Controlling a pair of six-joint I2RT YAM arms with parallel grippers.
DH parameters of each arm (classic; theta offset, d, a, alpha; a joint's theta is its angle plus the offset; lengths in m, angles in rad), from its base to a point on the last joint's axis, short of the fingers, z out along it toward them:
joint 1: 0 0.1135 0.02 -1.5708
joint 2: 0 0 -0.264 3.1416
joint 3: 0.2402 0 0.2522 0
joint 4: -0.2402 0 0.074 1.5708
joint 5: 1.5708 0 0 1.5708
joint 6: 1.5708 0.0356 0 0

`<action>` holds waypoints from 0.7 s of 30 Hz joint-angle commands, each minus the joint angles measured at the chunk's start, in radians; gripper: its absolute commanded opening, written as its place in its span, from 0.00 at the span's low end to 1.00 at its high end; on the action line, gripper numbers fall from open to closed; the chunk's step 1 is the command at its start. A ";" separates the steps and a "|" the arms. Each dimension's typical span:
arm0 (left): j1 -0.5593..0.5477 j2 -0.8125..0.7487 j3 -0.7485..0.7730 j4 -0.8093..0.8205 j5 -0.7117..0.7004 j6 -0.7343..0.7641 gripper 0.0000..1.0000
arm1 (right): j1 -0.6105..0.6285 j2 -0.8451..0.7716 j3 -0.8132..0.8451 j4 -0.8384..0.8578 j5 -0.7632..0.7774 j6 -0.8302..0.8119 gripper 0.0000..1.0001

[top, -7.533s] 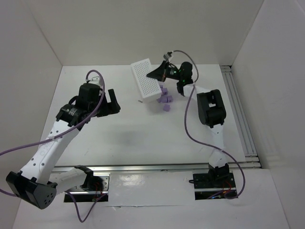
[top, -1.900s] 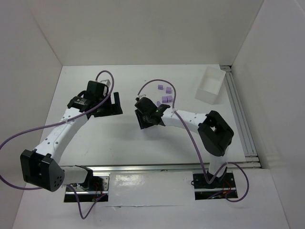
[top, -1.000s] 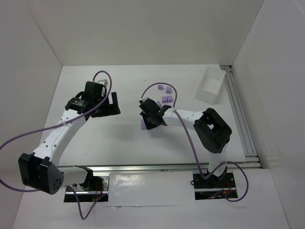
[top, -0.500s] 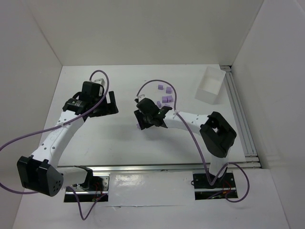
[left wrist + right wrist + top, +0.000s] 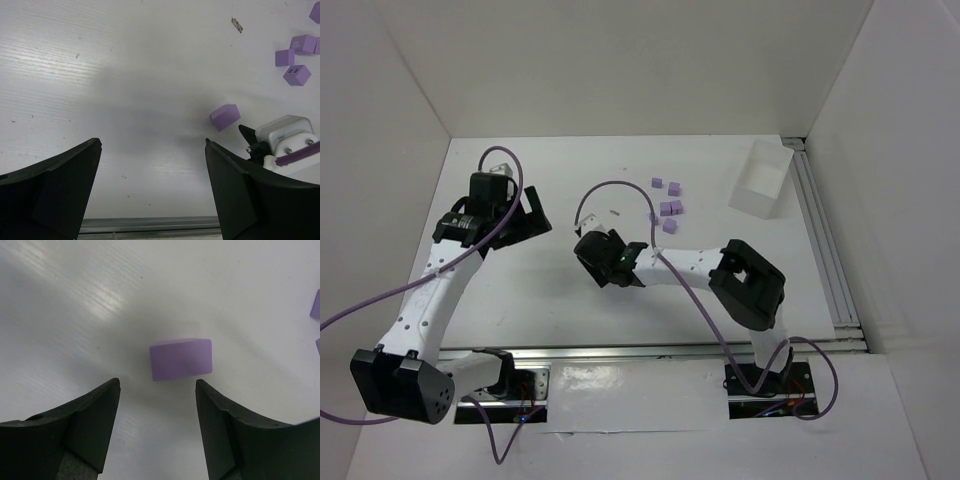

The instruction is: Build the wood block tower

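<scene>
**A:** Setting: white-walled enclosure, flat white table [image 5: 550, 290]. A shallow white rectangular tray [image 5: 760, 180] sits at the far right rear, well apart from the work. No tower stands yet.

**B:** Arms?

**A:** The left gripper [image 5: 152, 145] hangs over bare table on the left side, jaws spread wide, nothing in them. The right gripper [image 5: 157, 390] is low over mid-table, jaws likewise wide and empty.

**B:** Blocks?

**A:** One small lilac wood cube [image 5: 181, 358] lies flat on the table just beyond the right fingertips. It is in line with the gap but not inside it. The other lilac cubes [image 5: 670, 208] lie loose nearer the back, none stacked.

**B:** Judgement: the lone cube reads as the base. It sits slightly skewed to the jaw line, so any regrasp should square the fingers to two flat faces and centre the cube before closing. Each following cube should come straight down, released only once seated, so the base isn't nudged.
</scene>
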 commanded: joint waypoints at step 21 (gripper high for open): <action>0.019 0.003 -0.046 0.042 0.041 -0.019 0.98 | 0.021 0.115 0.105 0.014 0.174 -0.057 0.47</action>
